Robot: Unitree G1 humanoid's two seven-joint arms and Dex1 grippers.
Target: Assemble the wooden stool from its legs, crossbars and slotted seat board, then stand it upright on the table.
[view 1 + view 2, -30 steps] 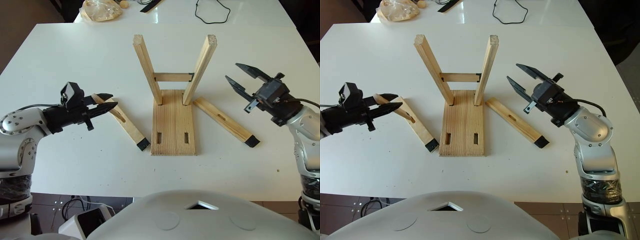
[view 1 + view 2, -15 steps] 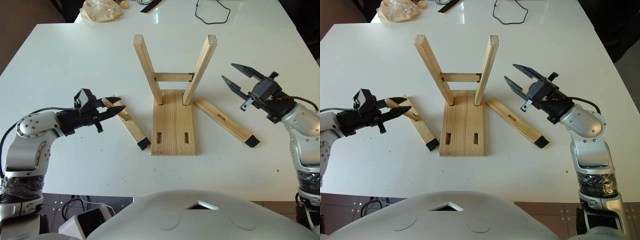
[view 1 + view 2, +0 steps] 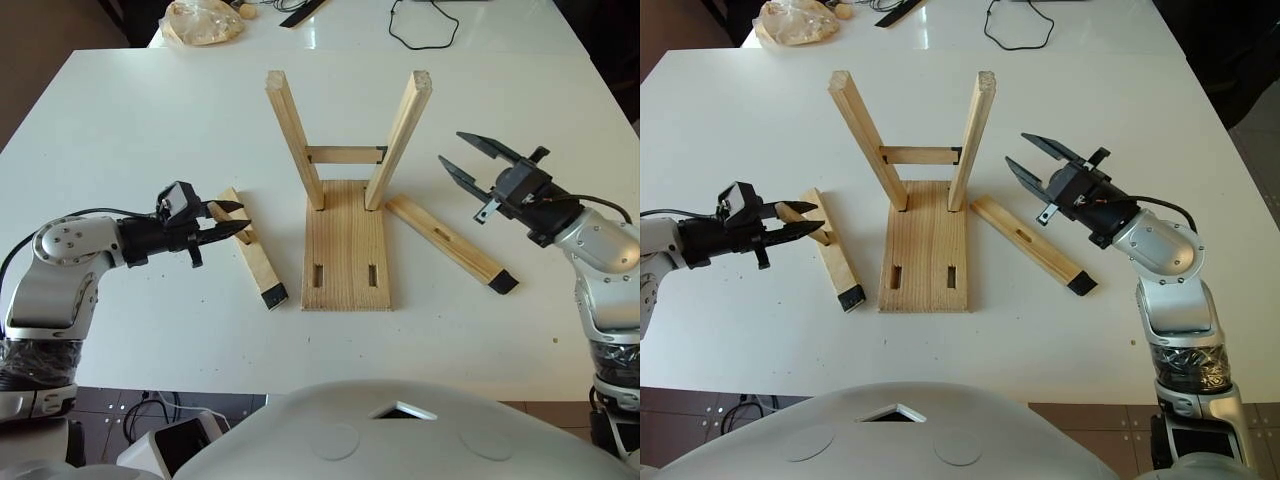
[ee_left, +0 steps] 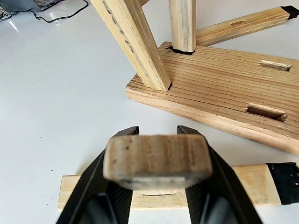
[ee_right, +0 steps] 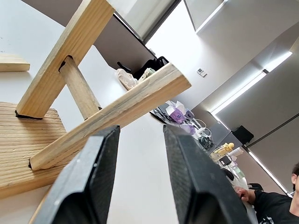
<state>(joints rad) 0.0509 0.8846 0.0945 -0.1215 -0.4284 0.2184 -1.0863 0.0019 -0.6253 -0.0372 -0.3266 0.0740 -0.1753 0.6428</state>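
Seat board point(image 3: 345, 265) lies flat on tabletop point(image 3: 150, 110), centre. Two upright legs point(image 3: 297, 140) are socketed at its far end w/ fitted crossbar point(image 3: 345, 155) between them; the near pair of slots is vacant. Left loose leg point(image 3: 258, 268) lies flat just left of board, long axis far-to-near, black-capped end toward robot. Left claw point(image 3: 238, 217) is closed on a short bar point(image 4: 156, 161), prob. the 2nd crossbar, gripped on both sides w/ free end below the fingers. Key relation: bar axis runs across the claw's fingers, pointing down to the leg, roughly square across the leg's length. Bar end sits at the leg's far portion; contact can't be confirmed, and the leg's slot can be partly made out behind the bar. Judgement: next move is seating bar end into that leg. End must line up w/ slot; leg is unrestrained and may skid. Right claw point(image 3: 452, 148) is spread wide, empty, off the tabletop near the right upright leg, beyond far end of right loose leg point(image 3: 450, 243). Left arm is the nearer to the work.
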